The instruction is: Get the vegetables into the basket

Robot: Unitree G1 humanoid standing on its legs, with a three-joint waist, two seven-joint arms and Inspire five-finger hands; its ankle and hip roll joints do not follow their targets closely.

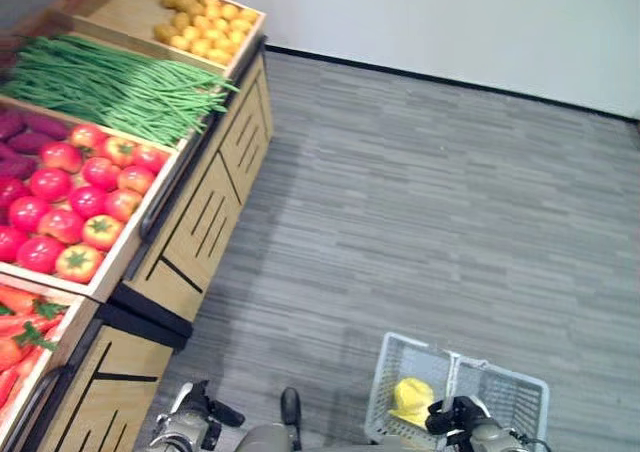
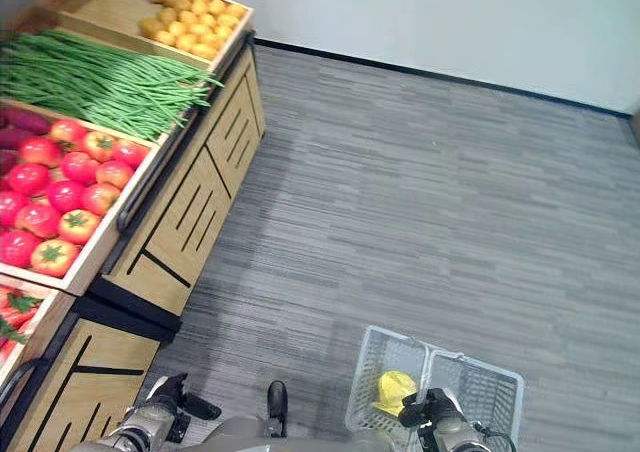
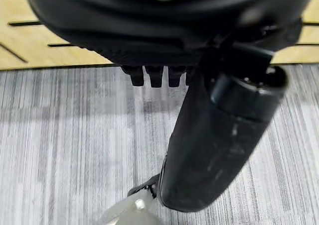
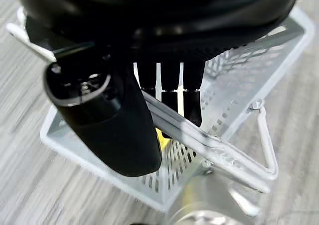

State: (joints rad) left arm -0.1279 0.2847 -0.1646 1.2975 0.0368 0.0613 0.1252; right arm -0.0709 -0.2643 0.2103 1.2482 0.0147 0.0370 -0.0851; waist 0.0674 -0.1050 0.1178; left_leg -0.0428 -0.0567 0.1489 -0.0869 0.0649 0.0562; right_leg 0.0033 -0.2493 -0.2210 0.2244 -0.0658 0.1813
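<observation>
Grey striped plank flooring (image 1: 430,192) is running up to a pale wall with a dark skirting line. Along the robot's left side a light wooden produce stand (image 1: 205,222) with black trim is carrying a row of sloping bins. Contents, far to near: small yellow round produce (image 1: 205,27); long green beans (image 1: 105,84) lying in a loose heap; dark purple vegetables (image 1: 22,134) showing at the view's edge, sharing a bin with red and orange-red tomatoes (image 1: 75,197); orange carrots with green tops (image 1: 22,337) in the nearest bin.

Low on the right, a light grey plastic basket (image 1: 510,390) is hanging just above the floor. A yellow vegetable (image 1: 412,397) is lying inside it, its kind not being clear.

Right hand (image 4: 164,93): dark fingers are curling round the basket's white wire handle (image 4: 199,135), thumb alongside, carrying it.

Left hand (image 3: 154,73): it is hanging low beside the stand, fingers open, thumb sticking out, gripping nothing.
</observation>
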